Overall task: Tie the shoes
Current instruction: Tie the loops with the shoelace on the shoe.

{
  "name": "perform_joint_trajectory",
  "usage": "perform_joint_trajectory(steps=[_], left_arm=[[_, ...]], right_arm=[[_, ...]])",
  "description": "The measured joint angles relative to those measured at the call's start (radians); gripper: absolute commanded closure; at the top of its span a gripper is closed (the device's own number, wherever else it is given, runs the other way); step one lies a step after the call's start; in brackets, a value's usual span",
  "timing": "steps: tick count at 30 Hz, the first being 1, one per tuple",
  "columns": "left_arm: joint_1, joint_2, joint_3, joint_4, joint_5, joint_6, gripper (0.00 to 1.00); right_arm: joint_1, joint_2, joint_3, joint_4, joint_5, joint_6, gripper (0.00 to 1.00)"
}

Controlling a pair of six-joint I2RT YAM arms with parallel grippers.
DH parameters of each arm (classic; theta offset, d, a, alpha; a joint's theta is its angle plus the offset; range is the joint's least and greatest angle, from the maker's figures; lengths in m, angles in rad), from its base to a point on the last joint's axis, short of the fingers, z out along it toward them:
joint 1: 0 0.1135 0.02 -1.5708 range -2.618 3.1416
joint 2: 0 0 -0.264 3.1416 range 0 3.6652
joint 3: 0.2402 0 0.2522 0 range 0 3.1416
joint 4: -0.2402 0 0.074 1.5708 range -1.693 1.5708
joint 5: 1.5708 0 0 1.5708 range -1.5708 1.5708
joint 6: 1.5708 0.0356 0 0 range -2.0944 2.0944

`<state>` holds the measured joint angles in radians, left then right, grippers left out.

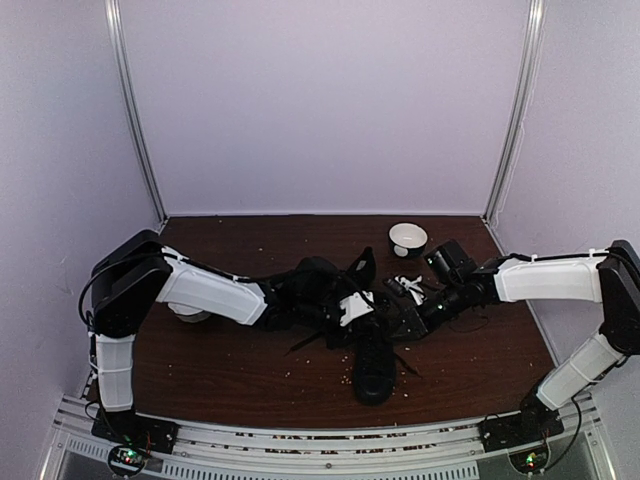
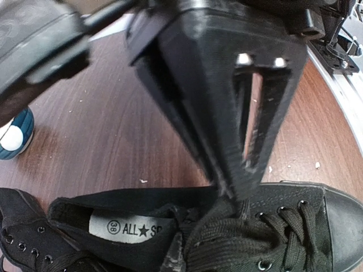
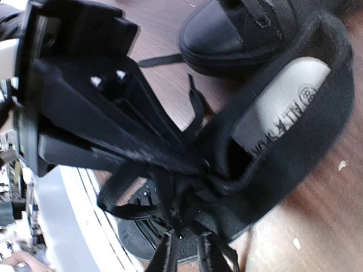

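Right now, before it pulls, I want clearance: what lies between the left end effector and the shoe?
Nothing: in the left wrist view the left end effector, shut, meets the laces of the shoe directly, no gap showing.

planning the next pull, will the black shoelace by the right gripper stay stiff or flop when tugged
Likely floppy: the shoelace lies in slack loops beside the shoe. It looks flat and woven, so it probably grips rather than slips. The shoe seems light canvas and may slide on the table before the shoelace tightens.
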<state>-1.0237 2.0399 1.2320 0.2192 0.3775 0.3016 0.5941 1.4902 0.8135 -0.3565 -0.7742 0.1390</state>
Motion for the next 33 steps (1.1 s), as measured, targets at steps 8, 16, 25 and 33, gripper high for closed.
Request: perform_joint_trajectory(steps=[8,16,25,33], left_arm=[[0.014,0.000,0.000,-0.003,0.005,-0.006,1.00],[0.014,0.000,0.000,-0.006,0.008,-0.006,1.00],[0.014,0.000,0.000,-0.010,0.013,-0.006,1.00],[0.014,0.000,0.000,-0.010,0.013,-0.006,1.00]], right_arm=[[0.005,-0.121,-0.002,-0.040,0.079,-0.009,0.81],[0.040,-0.274,-0.232,0.357,0.073,0.185,0.76],[0.131,-0.200,-0.321,0.708,0.129,0.341,0.69],[0.149,-0.136,-0.336,0.790,0.192,0.363,0.71]])
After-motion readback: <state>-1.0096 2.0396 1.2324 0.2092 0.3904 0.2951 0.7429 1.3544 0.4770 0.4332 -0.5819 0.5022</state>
